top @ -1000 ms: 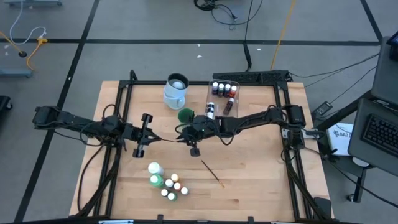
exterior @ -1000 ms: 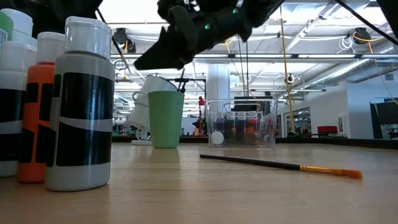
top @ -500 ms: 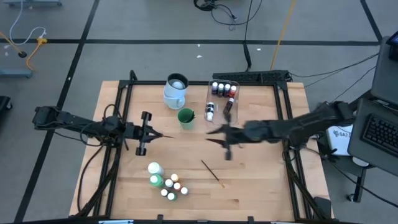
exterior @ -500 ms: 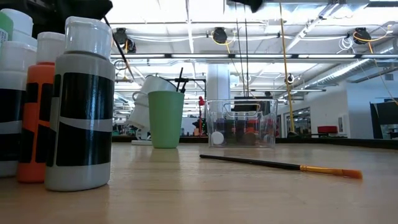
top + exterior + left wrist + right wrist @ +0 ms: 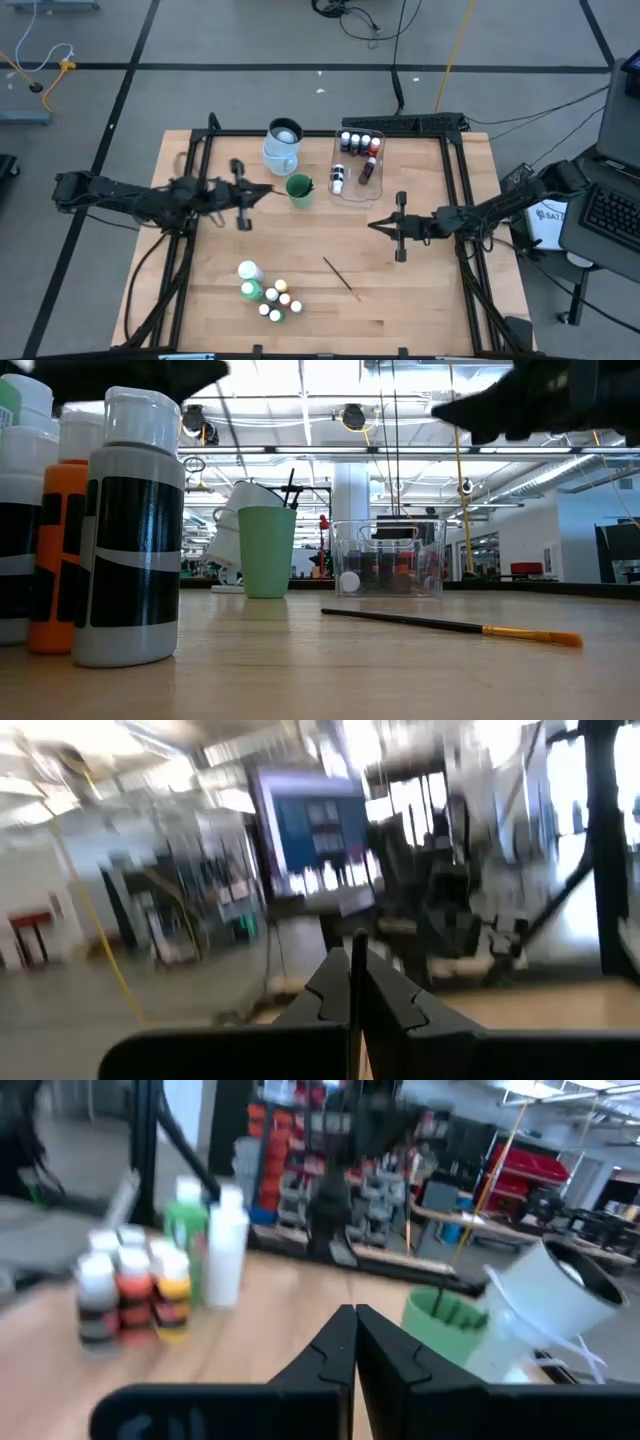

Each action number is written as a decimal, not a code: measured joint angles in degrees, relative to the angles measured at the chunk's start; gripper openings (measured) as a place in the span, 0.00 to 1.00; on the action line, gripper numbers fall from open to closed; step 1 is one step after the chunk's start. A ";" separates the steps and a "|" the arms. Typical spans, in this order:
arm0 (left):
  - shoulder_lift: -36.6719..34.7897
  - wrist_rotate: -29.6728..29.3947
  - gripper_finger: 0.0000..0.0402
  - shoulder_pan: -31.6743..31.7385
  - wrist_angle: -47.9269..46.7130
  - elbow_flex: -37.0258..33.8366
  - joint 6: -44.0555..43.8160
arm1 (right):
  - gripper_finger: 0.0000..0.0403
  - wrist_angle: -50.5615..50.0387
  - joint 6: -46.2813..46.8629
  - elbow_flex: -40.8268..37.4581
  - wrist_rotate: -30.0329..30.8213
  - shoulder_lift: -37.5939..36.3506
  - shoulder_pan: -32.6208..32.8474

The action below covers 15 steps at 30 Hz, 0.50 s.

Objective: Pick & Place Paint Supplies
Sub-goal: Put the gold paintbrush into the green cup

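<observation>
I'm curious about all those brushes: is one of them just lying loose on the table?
Yes, the orange-tipped brush lies flat on the bare wood, right of the bottle cluster. Another is in the left gripper, and the rest stand upright in the green cup.

Counter (image 5: 420, 290): pale wood, black frame rails along its edges. Pale-blue jug (image 5: 283, 146): at the far edge, tilted in the right wrist view. Green cup (image 5: 298, 188): just beside the jug. Clear rectangular tub (image 5: 345, 195): near the cup. Grey floor (image 5: 250, 90): dark tape lines, loose cables.
</observation>
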 joint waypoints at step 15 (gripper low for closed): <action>28.73 -12.07 0.00 7.11 -15.33 22.40 -8.42 | 0.01 5.60 -3.98 -2.40 -0.24 4.15 -0.45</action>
